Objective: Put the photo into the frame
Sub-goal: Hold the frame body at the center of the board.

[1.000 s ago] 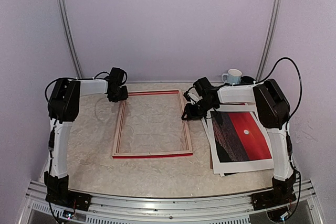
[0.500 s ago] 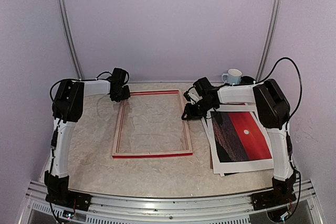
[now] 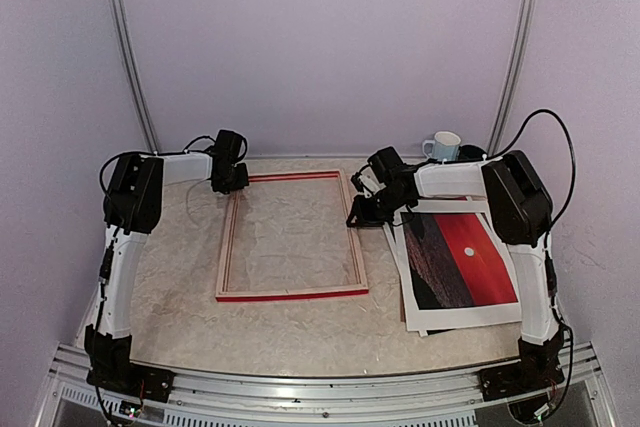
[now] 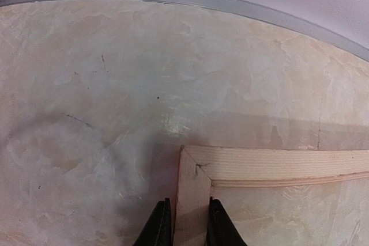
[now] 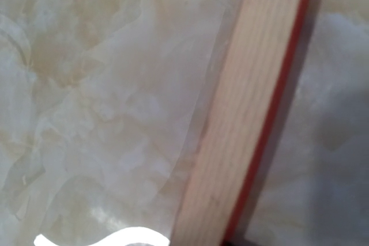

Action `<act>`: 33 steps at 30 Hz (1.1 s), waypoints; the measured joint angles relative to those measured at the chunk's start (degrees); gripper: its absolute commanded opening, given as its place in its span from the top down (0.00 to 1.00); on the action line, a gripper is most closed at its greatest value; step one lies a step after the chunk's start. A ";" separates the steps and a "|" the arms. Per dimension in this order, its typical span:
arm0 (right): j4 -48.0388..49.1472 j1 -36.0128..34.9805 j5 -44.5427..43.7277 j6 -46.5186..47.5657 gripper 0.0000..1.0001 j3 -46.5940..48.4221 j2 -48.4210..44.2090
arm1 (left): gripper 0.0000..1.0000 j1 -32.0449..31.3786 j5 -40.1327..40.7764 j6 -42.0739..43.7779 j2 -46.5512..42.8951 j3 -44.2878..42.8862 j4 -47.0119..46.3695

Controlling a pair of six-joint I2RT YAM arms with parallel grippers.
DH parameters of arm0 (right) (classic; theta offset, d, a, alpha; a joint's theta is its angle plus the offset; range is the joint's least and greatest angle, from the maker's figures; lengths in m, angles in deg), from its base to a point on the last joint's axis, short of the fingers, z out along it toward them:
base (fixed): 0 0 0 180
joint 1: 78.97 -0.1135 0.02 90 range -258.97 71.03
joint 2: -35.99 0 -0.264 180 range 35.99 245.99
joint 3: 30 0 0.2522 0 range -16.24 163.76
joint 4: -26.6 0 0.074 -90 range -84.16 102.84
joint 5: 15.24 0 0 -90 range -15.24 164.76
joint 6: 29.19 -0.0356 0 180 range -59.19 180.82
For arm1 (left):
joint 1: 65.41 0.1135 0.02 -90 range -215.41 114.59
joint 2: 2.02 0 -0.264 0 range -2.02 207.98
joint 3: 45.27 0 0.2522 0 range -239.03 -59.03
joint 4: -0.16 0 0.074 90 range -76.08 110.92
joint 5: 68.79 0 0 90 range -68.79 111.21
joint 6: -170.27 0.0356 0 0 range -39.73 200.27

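Photo [image 3: 465,257], a red sunset print with a small white sun and a white border, is seen face up on the right of the counter [image 3: 300,337], just beside the frame [image 3: 228,242] and outside it, with pale sheet edges showing from under it. From above, the frame is shown lying flat at the middle of the counter, with pale wood facing up and a red strip along its near and far edges. The left gripper [image 3: 228,179] is placed at the frame's far left corner and the right gripper [image 3: 365,212] at its right rail near the far end, next to the photo's far left corner. A white mug [image 3: 442,145] is seen at the back right, well apart from the frame. Only the left wrist view shows the grip. There the pale corner of the frame [image 4: 271,165] is seen up close, and the left gripper [image 4: 188,201] has its jaws set narrowly on either side of the left rail, pressed against both edges. In the right wrist view a slanting length of the frame's rail [image 5: 248,113] fills the picture, pale wood with a red outer edge, and a faint glossy line is seen beside it on the counter. The right jaws are hardly visible there and are hidden from above, so their opening cannot be told.
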 measured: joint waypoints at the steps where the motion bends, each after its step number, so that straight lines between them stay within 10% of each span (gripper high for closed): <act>1: 0.09 0.00 -0.09 -0.35 0.88 -0.02 0.00 | 0.82 -0.02 0.04 0.09 -0.02 0.07 -0.02; 33: 5.25 -1.01 -2.95 -8.81 1.00 -3.78 -1.44 | 0.78 -2.60 5.33 -6.67 -13.25 19.15 4.17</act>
